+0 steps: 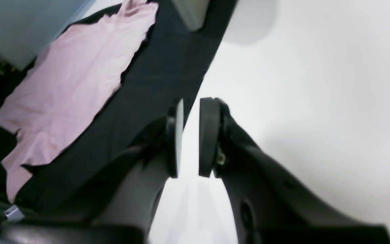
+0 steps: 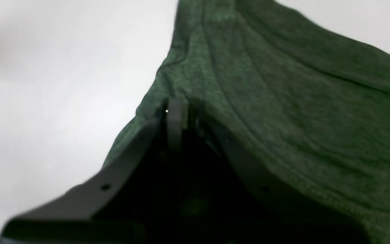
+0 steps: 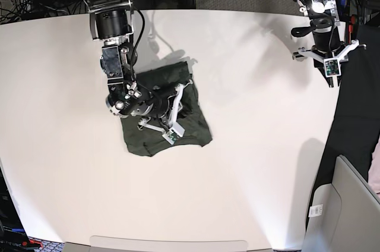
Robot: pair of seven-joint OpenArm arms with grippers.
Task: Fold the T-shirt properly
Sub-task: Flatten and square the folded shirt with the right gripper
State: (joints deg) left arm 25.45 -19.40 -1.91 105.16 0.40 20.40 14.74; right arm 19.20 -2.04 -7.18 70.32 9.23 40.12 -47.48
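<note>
The right pincer [image 2: 181,115] is clamped on a fold of the dark green T-shirt [image 3: 169,124], which lies bunched on the white counter [image 3: 249,163] left of centre. The left pincer [image 1: 191,137], slightly parted and holding nothing, hangs over the counter's right edge, well apart from the T-shirt.

No readable text, label, brand, number or sign shows in any view.

My base view is bright and evenly lit; the white table [image 3: 249,163] glares slightly, and soft shadows fall toward twelve o'clock. Both wrist views are blurred: the left washes out toward three o'clock, and the right shows the T-shirt [image 2: 283,101] dim and soft.
</note>
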